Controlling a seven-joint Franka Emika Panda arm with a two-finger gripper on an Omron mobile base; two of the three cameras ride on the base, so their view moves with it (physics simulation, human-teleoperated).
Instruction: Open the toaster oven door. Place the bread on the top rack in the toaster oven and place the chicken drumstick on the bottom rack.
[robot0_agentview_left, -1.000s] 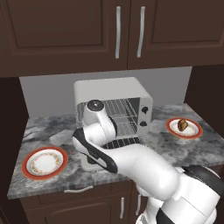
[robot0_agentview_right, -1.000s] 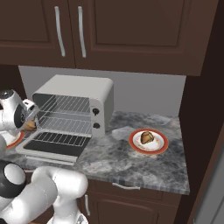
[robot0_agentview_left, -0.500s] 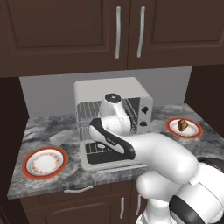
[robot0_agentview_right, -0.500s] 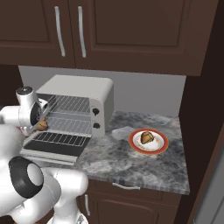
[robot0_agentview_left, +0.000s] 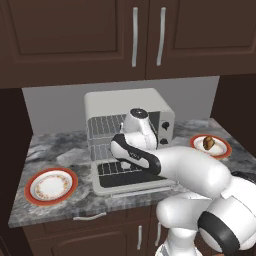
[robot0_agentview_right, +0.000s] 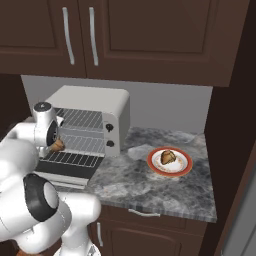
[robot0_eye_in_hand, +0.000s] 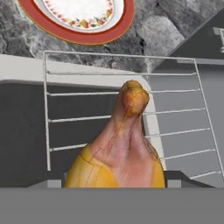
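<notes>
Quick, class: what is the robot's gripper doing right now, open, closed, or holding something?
Gripper: closed on the chicken drumstick, held over the bottom rack.

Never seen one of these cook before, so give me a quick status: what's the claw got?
Claw shut on chicken drumstick. Toaster oven door down, drumstick at the oven mouth above a wire rack. Bread on its plate, not loaded. Nothing blocking.
</notes>
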